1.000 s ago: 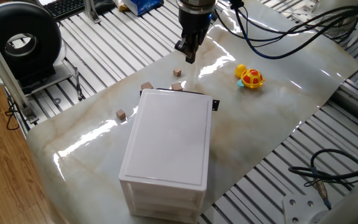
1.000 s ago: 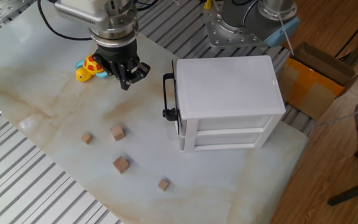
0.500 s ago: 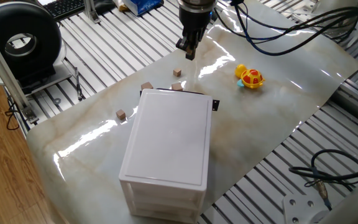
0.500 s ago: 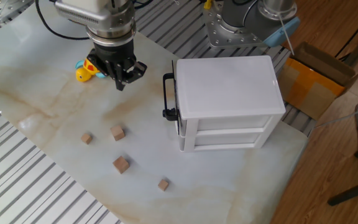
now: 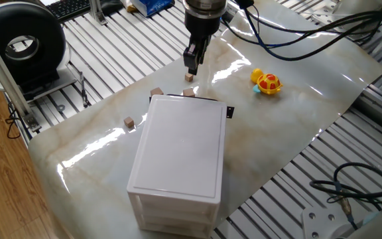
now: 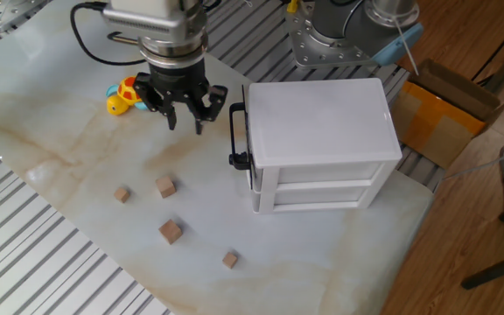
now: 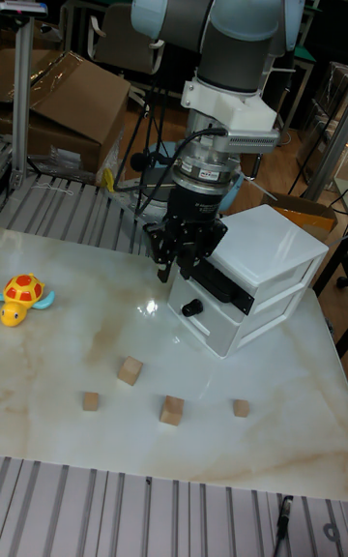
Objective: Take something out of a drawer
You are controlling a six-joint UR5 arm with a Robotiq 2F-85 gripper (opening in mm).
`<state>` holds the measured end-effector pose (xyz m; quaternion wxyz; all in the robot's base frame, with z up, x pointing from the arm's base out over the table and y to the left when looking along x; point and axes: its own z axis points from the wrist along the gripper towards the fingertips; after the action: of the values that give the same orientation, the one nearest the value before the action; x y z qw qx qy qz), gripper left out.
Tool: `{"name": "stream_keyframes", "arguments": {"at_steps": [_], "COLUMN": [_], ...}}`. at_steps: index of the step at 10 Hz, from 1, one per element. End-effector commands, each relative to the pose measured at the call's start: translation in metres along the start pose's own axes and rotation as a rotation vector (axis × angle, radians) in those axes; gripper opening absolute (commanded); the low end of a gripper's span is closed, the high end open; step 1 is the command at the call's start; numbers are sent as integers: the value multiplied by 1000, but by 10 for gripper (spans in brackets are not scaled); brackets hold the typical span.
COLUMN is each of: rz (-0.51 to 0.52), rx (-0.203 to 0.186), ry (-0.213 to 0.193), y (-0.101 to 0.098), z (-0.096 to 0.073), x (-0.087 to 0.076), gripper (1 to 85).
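The white two-drawer box [image 6: 322, 122] stands on the marble sheet. Its top drawer shows only as a thin black front edge [image 6: 235, 136] with a small black tab [image 5: 229, 111], standing slightly proud of the box; what is inside is hidden. In the tall fixed view the drawer's black edge [image 7: 218, 283] faces the camera. My gripper [image 6: 185, 121] hangs open just left of that front, well above the sheet, with nothing between its fingers. The gripper [image 5: 192, 65] sits beyond the box's far end, and the gripper [image 7: 174, 272] is directly beside the drawer front.
Several small wooden cubes lie on the sheet, such as one cube [image 6: 165, 186] and another [image 6: 171, 230]. A yellow-red toy turtle [image 6: 125, 94] lies behind the gripper. A cardboard box [image 6: 449, 105] sits right of the drawer box. A black ring device [image 5: 22, 43] stands at the far left.
The gripper has shifted slightly toward the drawer front, turned a little about its wrist and opened, so its two fingers now show spread apart. The drawer box, cubes and turtle have not moved.
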<state>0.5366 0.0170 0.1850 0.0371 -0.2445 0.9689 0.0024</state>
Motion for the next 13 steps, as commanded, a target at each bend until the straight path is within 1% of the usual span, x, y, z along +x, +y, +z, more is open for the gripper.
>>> {"name": "stream_keyframes", "arguments": {"at_steps": [1,2,3,4,5,6,7,10,11,13], "rz": [-52,-60,-64,-70,-70,-66,-64,-55,-62,-61], "rx": [-27,-45,-81,-88,-91,-78,-78,-94,-79,-86], "ry": [5,17,17,17,13,7,7,-8,-3,6], "y": [11,17,28,32,36,30,30,34,30,32], "z": [-2,-2,-4,-8,-11,-10,-9,-9,-9,-9], "x": [2,6,8,11,14,10,9,5,7,9], "gripper": [503,533,557,563,563,563,563,563,563,567]}}
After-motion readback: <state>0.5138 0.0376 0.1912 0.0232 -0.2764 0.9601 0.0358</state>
